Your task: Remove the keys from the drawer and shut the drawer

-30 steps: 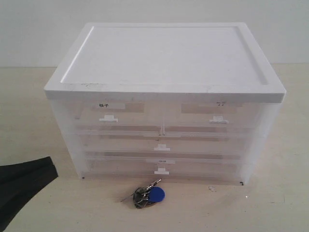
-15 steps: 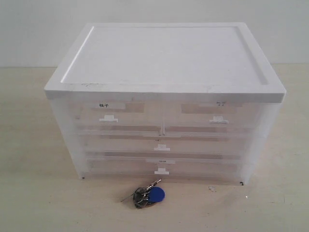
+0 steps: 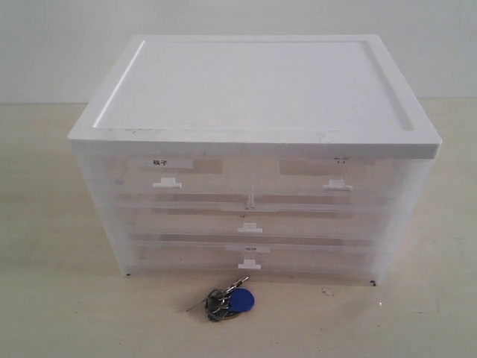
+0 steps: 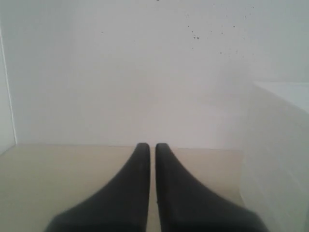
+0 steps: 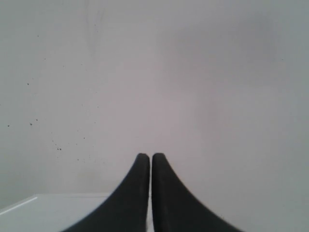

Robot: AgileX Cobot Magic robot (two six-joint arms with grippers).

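Observation:
The keys (image 3: 227, 303), silvery with a round blue fob, lie on the table just in front of the white drawer cabinet (image 3: 253, 160). All the translucent drawers sit flush and shut, including the bottom drawer (image 3: 250, 259). Neither arm appears in the exterior view. In the left wrist view my left gripper (image 4: 152, 146) is shut with nothing in it, above the beige table, with the cabinet's side (image 4: 277, 154) beside it. In the right wrist view my right gripper (image 5: 147, 155) is shut and empty, facing the white wall, a white surface (image 5: 53, 212) below it.
A white wall (image 3: 238, 30) stands behind the cabinet. The beige table (image 3: 52, 224) stretches to both sides and in front of the cabinet. The cabinet's flat lid has a raised rim.
The dark left gripper, at the lower left of the exterior view a second ago, has left that view. Keys and drawers have not moved.

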